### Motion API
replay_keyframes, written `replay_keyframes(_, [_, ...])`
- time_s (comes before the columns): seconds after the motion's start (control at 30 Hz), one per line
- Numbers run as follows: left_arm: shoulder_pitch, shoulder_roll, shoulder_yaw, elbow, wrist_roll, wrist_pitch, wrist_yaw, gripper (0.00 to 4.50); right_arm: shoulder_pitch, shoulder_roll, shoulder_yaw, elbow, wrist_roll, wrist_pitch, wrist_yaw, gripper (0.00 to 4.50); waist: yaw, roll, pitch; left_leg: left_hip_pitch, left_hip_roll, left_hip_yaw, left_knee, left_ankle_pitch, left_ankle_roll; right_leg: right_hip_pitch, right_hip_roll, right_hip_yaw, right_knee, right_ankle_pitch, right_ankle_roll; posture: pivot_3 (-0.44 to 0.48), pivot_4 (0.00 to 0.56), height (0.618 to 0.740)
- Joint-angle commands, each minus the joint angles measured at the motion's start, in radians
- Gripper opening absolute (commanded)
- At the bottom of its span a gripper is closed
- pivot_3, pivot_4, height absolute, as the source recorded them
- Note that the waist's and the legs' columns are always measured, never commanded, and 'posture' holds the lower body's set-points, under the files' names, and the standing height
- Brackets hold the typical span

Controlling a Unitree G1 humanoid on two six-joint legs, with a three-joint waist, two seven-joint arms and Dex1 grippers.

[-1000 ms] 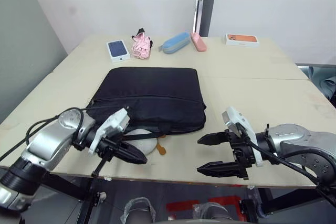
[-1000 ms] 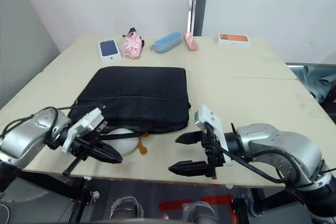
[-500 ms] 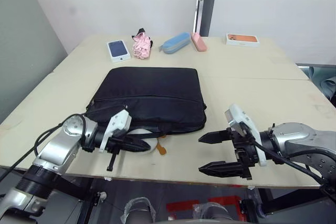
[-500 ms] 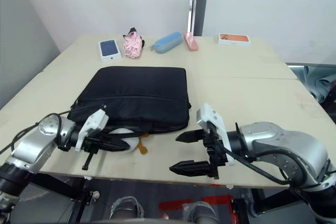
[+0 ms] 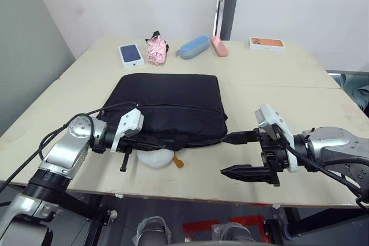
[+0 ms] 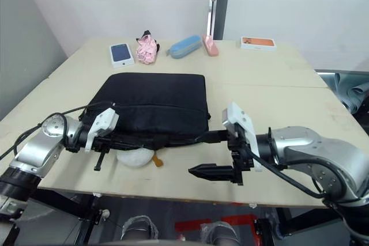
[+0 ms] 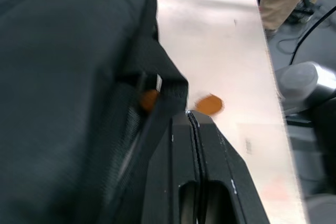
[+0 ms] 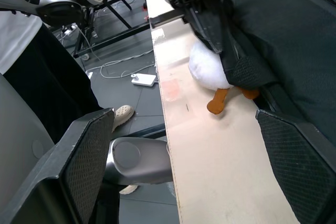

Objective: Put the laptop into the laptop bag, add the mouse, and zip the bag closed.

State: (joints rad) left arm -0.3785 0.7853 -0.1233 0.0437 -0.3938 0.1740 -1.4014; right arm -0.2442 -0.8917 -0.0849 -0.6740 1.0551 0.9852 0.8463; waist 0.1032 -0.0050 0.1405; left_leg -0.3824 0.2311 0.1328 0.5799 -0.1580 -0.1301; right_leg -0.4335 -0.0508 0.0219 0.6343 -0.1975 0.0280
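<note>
The left claw (image 5: 151,142), pressed shut, noses against the front edge of the laptop bag (image 5: 167,105) at centre counter (image 5: 277,79); the right claw (image 5: 237,155) gapes empty at four o'clock. A snagged strap could drag the bag off the edge.
</note>
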Motion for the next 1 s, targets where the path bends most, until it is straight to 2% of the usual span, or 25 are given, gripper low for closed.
replay_keyframes(0.03, [0.016,0.050,0.046,-0.092,-0.054,0.042,-0.044,0.04,-0.005,-0.026,-0.054,-0.005,0.020,-0.017,0.009,4.50,-0.005,0.000,0.000,0.000,0.000,0.000,0.000,0.000,0.000,0.000,0.000,0.000,0.000,0.000,0.000,0.000,0.150,0.740])
replay_keyframes(0.17, [0.066,0.096,0.080,-0.129,-0.078,0.075,-0.050,0.04,-0.004,-0.034,-0.055,0.001,0.017,-0.021,0.014,4.50,-0.008,0.000,0.000,0.000,0.000,0.000,-0.002,0.000,0.000,-0.001,0.000,0.000,-0.001,0.000,0.000,0.000,0.150,0.740])
replay_keyframes(0.3, [0.118,0.133,0.161,-0.162,-0.150,0.151,-0.047,0.04,0.001,-0.034,-0.050,0.005,0.012,-0.024,0.017,4.50,-0.007,0.000,0.000,0.000,0.000,0.000,0.000,0.000,0.000,0.000,0.000,0.000,0.000,0.000,0.000,0.000,0.150,0.740])
replay_keyframes(0.4, [0.163,0.185,0.256,-0.125,-0.185,0.180,-0.064,0.04,0.004,-0.033,-0.047,0.005,0.013,-0.026,0.020,4.50,-0.007,0.000,0.000,0.000,0.000,0.000,0.000,0.000,0.000,-0.001,0.000,0.000,0.000,0.000,0.000,0.000,0.150,0.740])
replay_keyframes(0.47, [0.196,0.216,0.285,-0.083,-0.163,0.155,-0.079,0.04,0.003,-0.032,-0.044,0.007,0.012,-0.028,0.023,4.50,-0.007,0.000,0.000,0.000,0.000,0.000,0.000,0.000,0.000,-0.001,0.000,0.000,0.000,0.000,0.000,0.000,0.150,0.740])
replay_keyframes(0.7, [0.252,0.223,0.268,0.071,-0.046,0.006,-0.084,0.04,-0.009,-0.032,-0.022,0.021,-0.006,-0.035,0.035,4.50,-0.006,0.000,0.000,0.001,0.000,0.000,-0.001,0.000,0.000,-0.001,0.000,0.000,-0.001,0.000,0.000,0.000,0.150,0.740])
replay_keyframes(0.87, [0.170,0.168,0.258,0.181,-0.022,0.000,-0.040,0.04,-0.006,-0.034,-0.021,0.013,0.000,-0.034,0.030,4.50,-0.002,0.000,0.000,0.001,0.000,0.000,0.000,0.000,0.000,0.000,0.000,0.000,-0.001,0.000,0.000,0.000,0.150,0.740])
replay_keyframes(1.0, [0.140,0.142,0.215,0.220,0.015,-0.029,-0.055,0.04,-0.004,-0.037,-0.026,0.009,0.006,-0.030,0.024,4.50,-0.002,0.000,0.000,0.001,0.000,0.000,0.000,0.000,0.001,0.000,0.000,0.000,0.000,0.000,0.000,0.000,0.150,0.740])
